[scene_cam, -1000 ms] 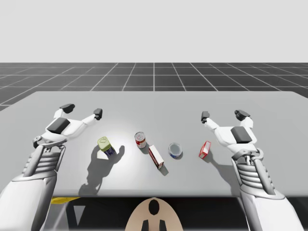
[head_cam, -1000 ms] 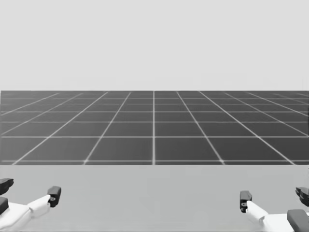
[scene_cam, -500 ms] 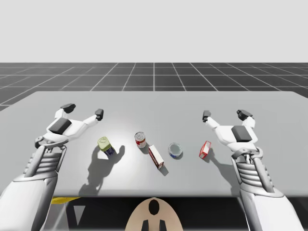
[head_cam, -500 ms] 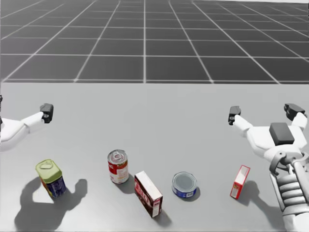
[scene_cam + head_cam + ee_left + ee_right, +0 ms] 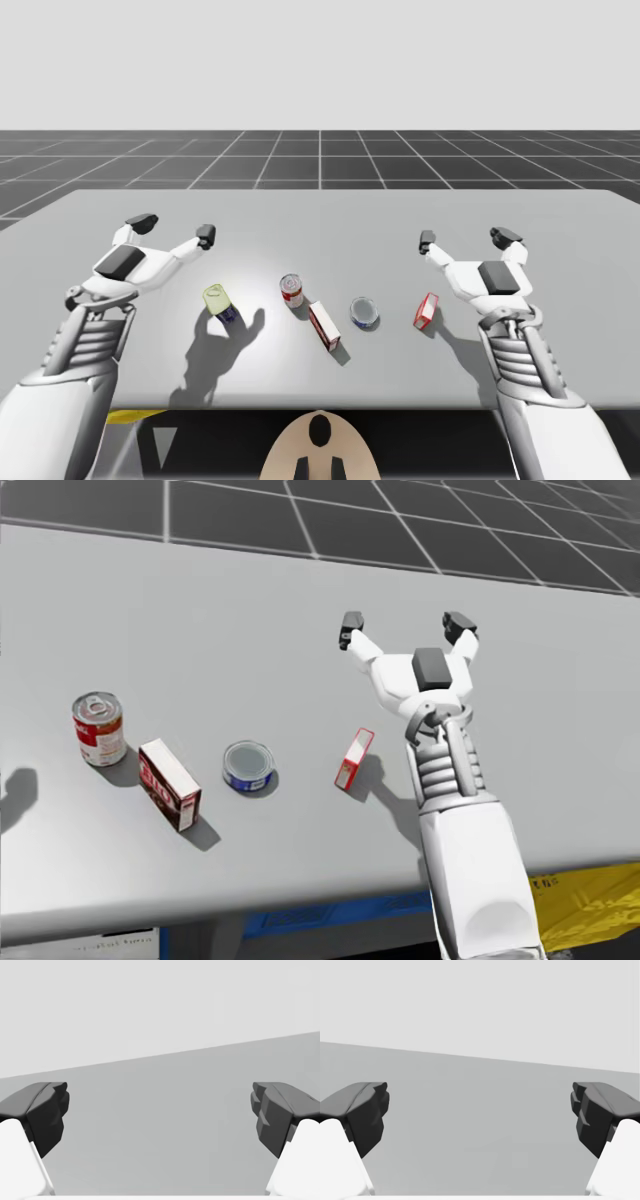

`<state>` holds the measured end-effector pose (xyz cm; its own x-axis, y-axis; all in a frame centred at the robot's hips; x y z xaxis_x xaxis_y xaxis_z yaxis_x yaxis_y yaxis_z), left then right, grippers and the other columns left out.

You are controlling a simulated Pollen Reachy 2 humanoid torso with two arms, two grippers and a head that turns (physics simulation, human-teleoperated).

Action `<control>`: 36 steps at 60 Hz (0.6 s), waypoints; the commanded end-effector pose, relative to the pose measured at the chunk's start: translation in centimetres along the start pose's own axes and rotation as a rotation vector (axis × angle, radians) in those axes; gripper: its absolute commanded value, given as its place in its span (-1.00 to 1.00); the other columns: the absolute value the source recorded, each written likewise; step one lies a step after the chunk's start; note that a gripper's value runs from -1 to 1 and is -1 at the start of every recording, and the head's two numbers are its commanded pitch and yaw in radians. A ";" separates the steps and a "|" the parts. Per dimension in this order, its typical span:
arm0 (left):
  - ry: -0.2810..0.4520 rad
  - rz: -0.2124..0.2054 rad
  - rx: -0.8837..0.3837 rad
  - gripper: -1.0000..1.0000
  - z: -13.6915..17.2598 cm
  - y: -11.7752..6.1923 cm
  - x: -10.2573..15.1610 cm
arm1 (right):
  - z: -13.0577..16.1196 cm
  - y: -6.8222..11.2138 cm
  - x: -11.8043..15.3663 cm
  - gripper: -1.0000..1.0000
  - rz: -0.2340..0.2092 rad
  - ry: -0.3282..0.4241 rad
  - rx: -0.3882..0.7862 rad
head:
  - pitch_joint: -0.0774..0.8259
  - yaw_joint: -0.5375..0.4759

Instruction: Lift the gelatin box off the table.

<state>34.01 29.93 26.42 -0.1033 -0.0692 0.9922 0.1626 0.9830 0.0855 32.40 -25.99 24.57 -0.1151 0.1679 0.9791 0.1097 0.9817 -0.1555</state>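
Here, a grey table (image 5: 560, 340) amid dark grid floor (image 5: 320, 150), pale backdrop. Red gelatin box (image 5: 426, 311) stands right of centre, near the right arm. Left gripper (image 5: 172, 229) & right gripper (image 5: 465, 239) spread wide, holding nothing. Arms cut off at btm edge.

High view: fixed, far above and behind the small red box (image 5: 427, 311), facing down over the whole table (image 5: 320, 225).
Head view: nearer, tilted down on the small red box.
Wrist views: low, close over bare tabletop beyond it.
Shared: small red box, in high and head views.
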 end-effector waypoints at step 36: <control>0.002 0.047 -0.006 -1.00 0.4 -0.1 0.4 | 6.6 -1.7 1.7 -1.00 -0.143 0.003 0.255 | 0.76 -0.74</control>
<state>33.58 29.93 26.86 -0.0987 -0.0219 0.9949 0.1744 0.9839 0.0390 28.32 -26.73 26.17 -0.1075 0.0489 0.9930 -0.0453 0.9975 -0.0540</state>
